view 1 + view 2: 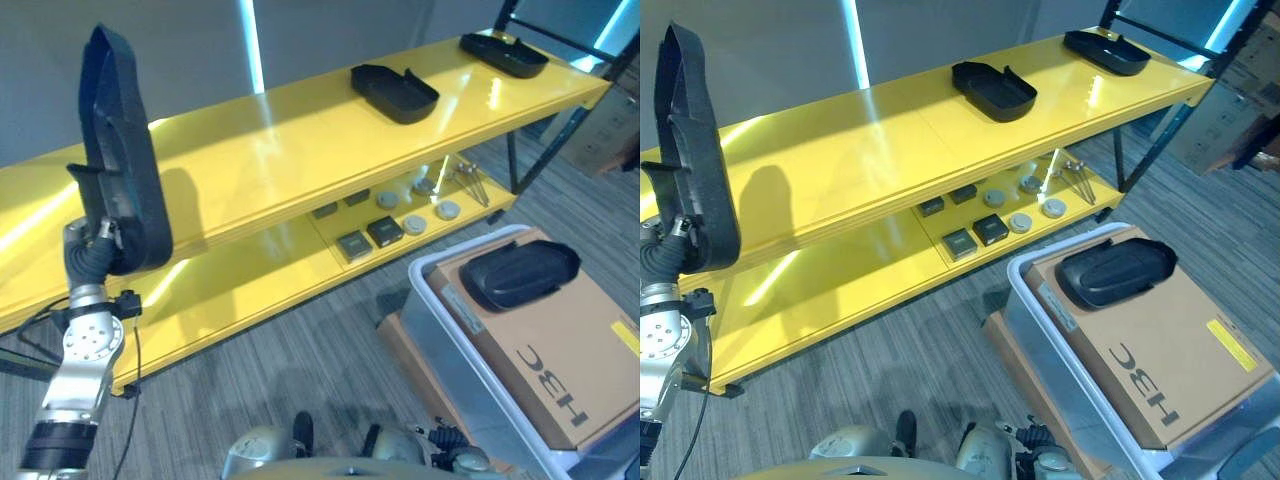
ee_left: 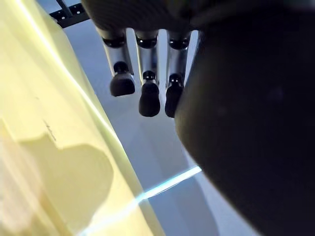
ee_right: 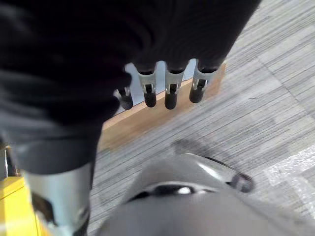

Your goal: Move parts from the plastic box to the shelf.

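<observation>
The black part point(image 1: 120, 160) is up in the air, standing on its end, in the robot's left hand point(image 1: 95, 240). It hangs over the left end of the yellow shelf point(image 1: 260, 150). In the left wrist view the part point(image 2: 251, 128) is a big dark shape right beside the fingers point(image 2: 147, 93), which reach out straight next to it. I cannot tell how the hand grips it, because the part hides the thumb and palm.

Two more black parts already lie flat on the top board, one in the middle point(image 1: 393, 92) and one at the far right end point(image 1: 503, 54). Another part point(image 1: 518, 272) sits on a brown cardboard box point(image 1: 560, 350) inside the plastic box point(image 1: 440, 330).

I think the step now is to lay the held part down on the shelf. To do it well, the hand should tip the part flat, lower it slowly onto bare yellow board, away from the edge, and then let go.

The right hand point(image 3: 167, 93) hangs low over the floor, its fingers loose and holding nothing.

The lower board holds small things point(image 1: 385, 230) that are hard to make out.
</observation>
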Robot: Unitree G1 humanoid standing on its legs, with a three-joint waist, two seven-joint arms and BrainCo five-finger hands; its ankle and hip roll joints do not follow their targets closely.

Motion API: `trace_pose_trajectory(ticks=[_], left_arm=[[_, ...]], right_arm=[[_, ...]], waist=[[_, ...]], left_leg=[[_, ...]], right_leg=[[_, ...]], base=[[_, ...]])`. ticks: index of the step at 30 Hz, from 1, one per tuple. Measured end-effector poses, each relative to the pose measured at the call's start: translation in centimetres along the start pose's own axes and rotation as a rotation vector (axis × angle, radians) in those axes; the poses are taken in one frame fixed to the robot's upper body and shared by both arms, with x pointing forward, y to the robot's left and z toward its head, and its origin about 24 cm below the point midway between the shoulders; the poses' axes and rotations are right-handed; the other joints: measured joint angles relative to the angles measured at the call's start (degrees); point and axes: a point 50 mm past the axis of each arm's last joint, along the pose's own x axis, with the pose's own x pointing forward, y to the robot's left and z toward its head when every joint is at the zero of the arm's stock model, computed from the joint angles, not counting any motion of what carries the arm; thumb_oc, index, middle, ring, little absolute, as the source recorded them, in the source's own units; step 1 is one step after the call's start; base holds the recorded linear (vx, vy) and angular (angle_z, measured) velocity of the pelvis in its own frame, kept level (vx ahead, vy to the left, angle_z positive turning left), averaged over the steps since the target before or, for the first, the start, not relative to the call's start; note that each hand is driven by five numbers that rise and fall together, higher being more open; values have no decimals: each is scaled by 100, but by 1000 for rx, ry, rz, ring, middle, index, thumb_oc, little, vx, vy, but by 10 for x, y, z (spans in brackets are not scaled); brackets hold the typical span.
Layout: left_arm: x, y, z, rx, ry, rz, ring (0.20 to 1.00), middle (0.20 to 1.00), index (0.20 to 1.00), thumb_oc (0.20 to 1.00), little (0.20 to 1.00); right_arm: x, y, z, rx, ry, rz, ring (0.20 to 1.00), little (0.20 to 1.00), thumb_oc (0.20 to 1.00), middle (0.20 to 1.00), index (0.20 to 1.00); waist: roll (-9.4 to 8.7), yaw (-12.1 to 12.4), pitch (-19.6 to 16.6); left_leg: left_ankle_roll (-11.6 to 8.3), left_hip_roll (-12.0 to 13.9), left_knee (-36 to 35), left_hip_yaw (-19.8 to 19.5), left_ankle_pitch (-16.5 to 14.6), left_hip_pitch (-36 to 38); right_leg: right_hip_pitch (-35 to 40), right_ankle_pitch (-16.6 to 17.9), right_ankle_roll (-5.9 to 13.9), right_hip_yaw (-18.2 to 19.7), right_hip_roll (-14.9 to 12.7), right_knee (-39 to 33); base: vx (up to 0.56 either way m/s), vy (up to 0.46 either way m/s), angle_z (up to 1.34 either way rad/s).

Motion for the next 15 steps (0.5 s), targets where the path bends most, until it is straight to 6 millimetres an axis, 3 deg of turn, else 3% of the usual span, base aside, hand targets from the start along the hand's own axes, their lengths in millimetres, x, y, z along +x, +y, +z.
trace_pose_trajectory(ticks=[1,2,3,4,5,7,8,9,10,12,13,14,15], left_arm=[[1,-1,0,0,0,-1,200,200,200,200,200],[-2,-1,-3,-1,15,3,200,200,200,200,200],[-3,-4,-4,-3,24,-5,200,200,200,200,200],[-5,-6,-6,-9,33,-14,200,200,200,200,200],[-12,-1,-12,3,62,-18,200,200,200,200,200],[-17,2,-18,1,91,-17,200,200,200,200,200],[-16,4,-17,10,87,-12,200,200,200,200,200],[-18,3,-18,-8,99,2,200,200,200,200,200],[-16,-2,-18,-17,106,-7,200,200,200,200,200],[-8,-21,-7,-61,80,-41,200,200,200,200,200],[2,-38,6,-77,42,-85,200,200,200,200,200],[6,-45,13,-86,23,-95,200,200,200,200,200],[11,-48,15,-80,22,-91,200,200,200,200,200]], right_arm=[[-1,1,-3,19,9,6,1000,1000,1000,1000,1000],[-2,1,-8,31,13,14,1000,1000,1000,1000,1000],[-3,1,-13,67,25,7,1000,1000,1000,1000,1000],[-4,3,-17,102,46,3,1000,1000,1000,1000,1000],[-7,8,-28,109,81,22,1000,1000,1000,1000,1000],[-14,11,-48,104,144,47,1000,1000,1000,1000,1000],[-18,13,-58,101,174,55,1000,1000,1000,1000,1000],[-19,7,-63,89,193,44,1000,1000,1000,1000,1000],[-18,0,-60,80,180,27,1000,1000,1000,1000,1000],[-16,-13,-55,68,160,1,1000,1000,1000,1000,1000],[-15,-19,-51,79,151,-15,1000,1000,1000,1000,1000],[-11,-26,-39,91,119,-37,1000,1000,1000,1000,1000],[-9,-31,-32,93,99,-48,1000,1000,1000,1000,1000]], waist=[[-75,-40,43],[-183,-45,-7],[-210,-183,-14],[-258,-246,-8],[-353,-267,-18],[-427,-351,-59],[-676,-343,-164],[-727,-303,-203],[-680,-384,-189],[-639,-626,-158],[-616,-727,-114],[-464,-771,-23],[-373,-836,50]], left_leg=[[-12,-25,0,-108,-42,103],[-270,-88,-4,-158,-112,112],[-131,-126,184,-453,-222,75],[-131,-111,304,-609,-319,68],[-269,-29,273,-746,-397,193],[-293,140,293,-817,-527,344],[-367,190,295,-735,-565,384],[-481,382,328,-634,-604,426],[-628,594,423,-303,-508,287],[-590,903,479,489,-386,90],[-592,1390,478,1462,-437,-34],[-831,1755,287,1664,-131,218],[-1109,1800,208,1659,-69,321]], right_leg=[[-50,287,39,102,-56,-639],[-3,724,211,383,-55,-1402],[302,981,247,646,-66,-2264],[381,1250,200,708,-67,-2553],[479,1523,175,521,-26,-2492],[836,1768,63,417,3,-2142],[1086,1924,36,347,-27,-1937],[1283,1867,-60,197,97,-2039],[1369,1828,-141,39,179,-2051],[1475,1643,-217,-398,260,-2088],[1469,1515,-399,-735,338,-2079],[1464,1424,-444,-733,503,-1970],[1507,1393,-412,-696,539,-1980]], base=[[356,-517,45],[338,-429,64],[304,-391,79],[336,-504,102],[279,-458,83],[195,-340,83],[123,-287,71],[67,-309,73],[59,-276,107],[46,-183,148],[27,-124,108],[46,-88,64],[30,-28,-8]])
